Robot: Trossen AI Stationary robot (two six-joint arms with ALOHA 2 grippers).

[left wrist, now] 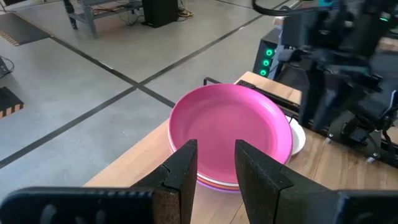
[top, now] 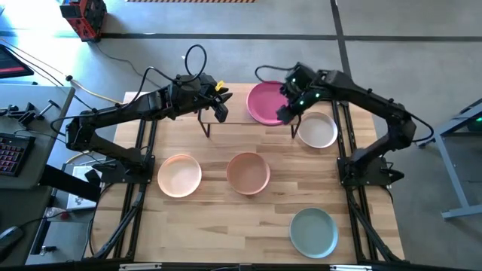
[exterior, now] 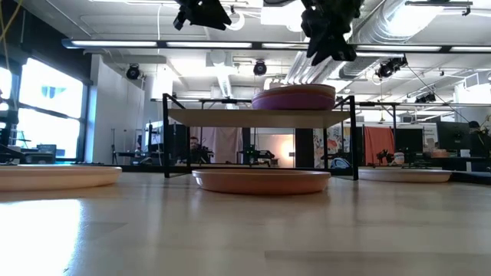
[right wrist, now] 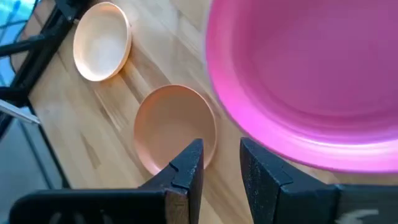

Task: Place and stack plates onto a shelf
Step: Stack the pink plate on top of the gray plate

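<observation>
The shelf stands on black legs at the table's far middle; in the low view its board shows edge-on. A magenta plate tops a stack on the shelf's right half. My right gripper hovers above that stack's right rim, fingers narrowly open and empty. My left gripper hangs over the shelf's bare left half, also narrowly open and empty. On the tabletop lie a white plate, a terracotta plate, a cream plate and a pale teal plate.
The white plate lies just right of the shelf, under my right arm. The terracotta plate and the cream plate lie in front of the shelf, the teal plate near the near right corner. Bare wood runs between them.
</observation>
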